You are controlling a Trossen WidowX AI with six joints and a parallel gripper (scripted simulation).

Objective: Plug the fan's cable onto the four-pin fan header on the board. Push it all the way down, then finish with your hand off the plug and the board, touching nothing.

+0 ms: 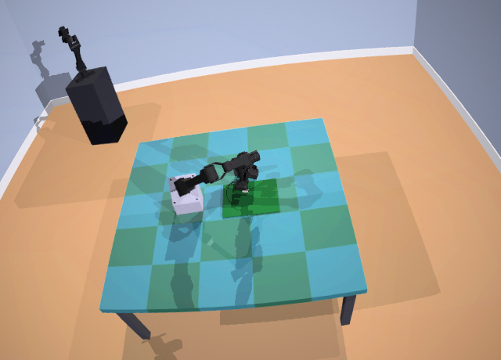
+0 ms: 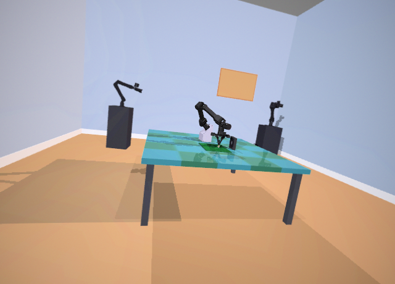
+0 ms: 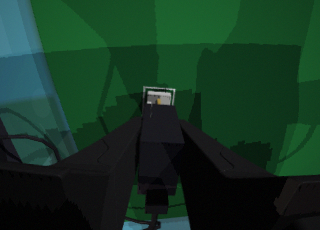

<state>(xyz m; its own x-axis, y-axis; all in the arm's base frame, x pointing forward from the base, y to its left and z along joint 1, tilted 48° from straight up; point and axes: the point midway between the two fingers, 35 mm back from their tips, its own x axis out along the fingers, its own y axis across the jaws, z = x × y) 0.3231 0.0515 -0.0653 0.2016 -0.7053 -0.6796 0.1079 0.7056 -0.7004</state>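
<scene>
My gripper (image 3: 159,125) is clamped on the dark plug (image 3: 160,133), long axis pointing straight down at the pale fan header (image 3: 159,96) on the green board (image 3: 227,30) just beyond its tip, so I judge the push runs along that axis.

We see the arm (image 2: 210,113) reach from its white base (image 2: 205,135) down over the green board (image 2: 214,147) on the checkered tabletop (image 2: 178,156), beside the black fan (image 2: 232,142).
</scene>
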